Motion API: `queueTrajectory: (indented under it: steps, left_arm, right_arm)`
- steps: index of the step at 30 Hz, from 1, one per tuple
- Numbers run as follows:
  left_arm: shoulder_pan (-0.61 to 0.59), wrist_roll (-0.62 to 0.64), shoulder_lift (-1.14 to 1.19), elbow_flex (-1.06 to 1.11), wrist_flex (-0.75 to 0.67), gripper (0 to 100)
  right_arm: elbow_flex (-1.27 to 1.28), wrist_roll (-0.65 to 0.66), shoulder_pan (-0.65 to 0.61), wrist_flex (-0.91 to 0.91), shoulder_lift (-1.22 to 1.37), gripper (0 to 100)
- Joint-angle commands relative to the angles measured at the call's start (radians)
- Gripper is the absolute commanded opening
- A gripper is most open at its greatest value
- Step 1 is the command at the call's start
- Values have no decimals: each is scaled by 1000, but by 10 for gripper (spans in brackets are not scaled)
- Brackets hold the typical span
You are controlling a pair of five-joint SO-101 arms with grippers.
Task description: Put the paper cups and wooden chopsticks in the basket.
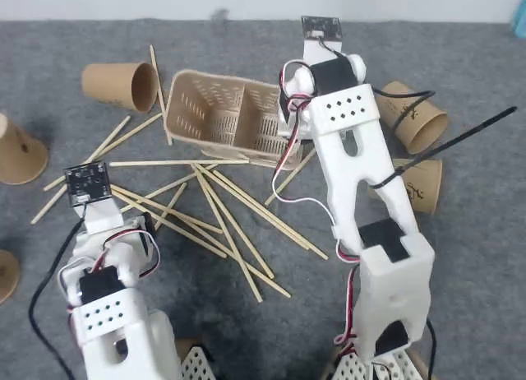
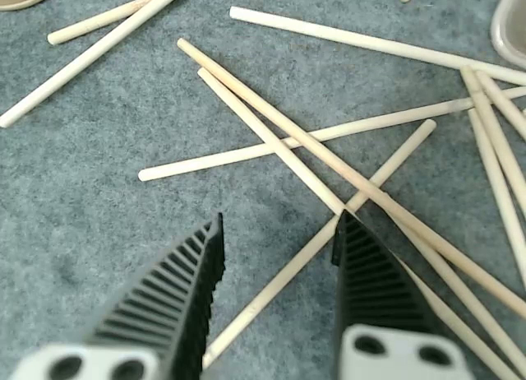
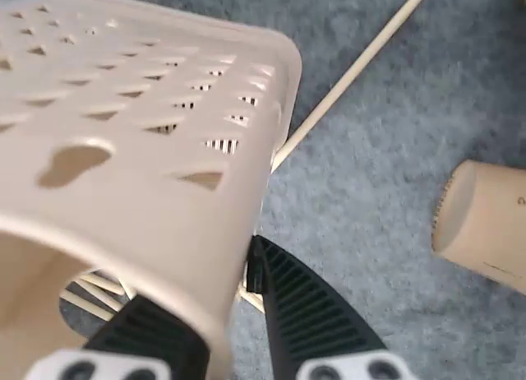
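light: bright, diffuse, from above | shadows: soft, short | 3 views evenly lit

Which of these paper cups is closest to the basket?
The cup lying on its side beside the left end of the basket in the high view, mouth facing it. The other cups lie farther off.

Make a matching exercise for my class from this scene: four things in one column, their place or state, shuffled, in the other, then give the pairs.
Things
1. left claw
2. right claw
3. basket
4. chopsticks

Place or state
A. scattered over the grey carpet
B. open above crossed chopsticks
C. tilted, two compartments showing
D. astride the basket's wall

Pairs: 1-B, 2-D, 3-C, 4-A
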Motion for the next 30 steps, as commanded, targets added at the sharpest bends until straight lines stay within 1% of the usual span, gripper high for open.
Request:
queueTrajectory:
  steps: [1,6,7,11,13,18,22,26,30]
  left_arm:
    - [8,8,-18,-1,-17,206]
    - [8,8,-18,-1,-17,206]
    - [8,8,-18,-1,-15,206]
    - [8,8,-18,-1,-15,206]
    - [8,8,-18,-1,-15,206]
    - [8,8,-18,-1,-15,206]
    - [8,8,-18,-1,-15,206]
    - [8,8,-18,-1,-15,206]
    - [8,8,-18,-1,-15,206]
  right_arm:
    - [0,-5,31,38,-97,5]
    - [-77,46,35,28,-65,17]
    - [-103,46,35,33,-48,42]
    - [-193,44,36,35,28,191]
    - [-253,48,36,31,70,223]
    - [-460,49,76,33,160,224]
    - [-565,49,133,36,165,224]
    - [-555,49,162,42,91,224]
    - [-408,49,165,44,-35,224]
